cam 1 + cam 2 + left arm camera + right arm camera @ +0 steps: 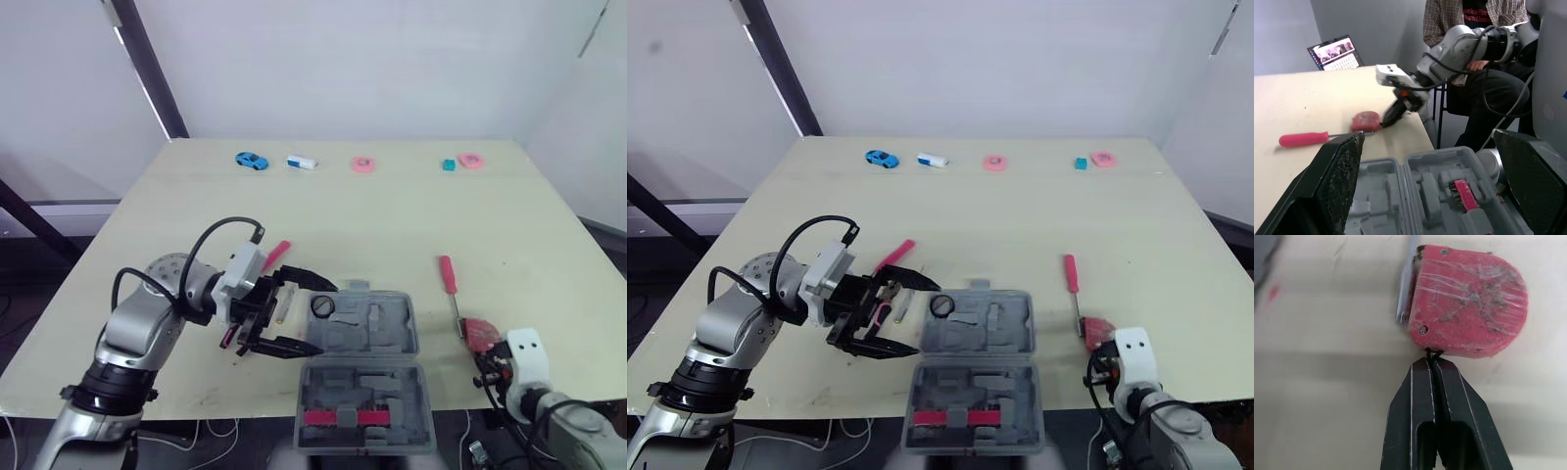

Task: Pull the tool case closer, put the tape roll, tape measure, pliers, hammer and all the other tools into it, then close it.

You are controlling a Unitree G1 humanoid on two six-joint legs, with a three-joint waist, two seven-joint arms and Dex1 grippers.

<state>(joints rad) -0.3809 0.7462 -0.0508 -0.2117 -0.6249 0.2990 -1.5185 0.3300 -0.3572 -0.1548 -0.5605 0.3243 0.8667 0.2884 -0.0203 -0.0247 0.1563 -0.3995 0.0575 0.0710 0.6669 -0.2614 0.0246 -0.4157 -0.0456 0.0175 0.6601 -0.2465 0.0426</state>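
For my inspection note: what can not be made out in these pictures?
Eye views: the left gripper covers the tools beside the tool case; type unclear.
Eye views: far-edge trinkets, too small to identify.
Right wrist view: whether the shut jaws of the right gripper pinch the tape measure by its cord.

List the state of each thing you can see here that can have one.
tool case, open, lid laid flat toward the front edge of the table.
tape measure, lying on the table, outside the case.
screwdriver, lying flat on the table, outside the case.
left gripper, fingers spread wide at the case's left side, holding nothing.
right gripper, fingers shut, apparently pinching the tape measure's black loop.
laptop, open, screen lit.
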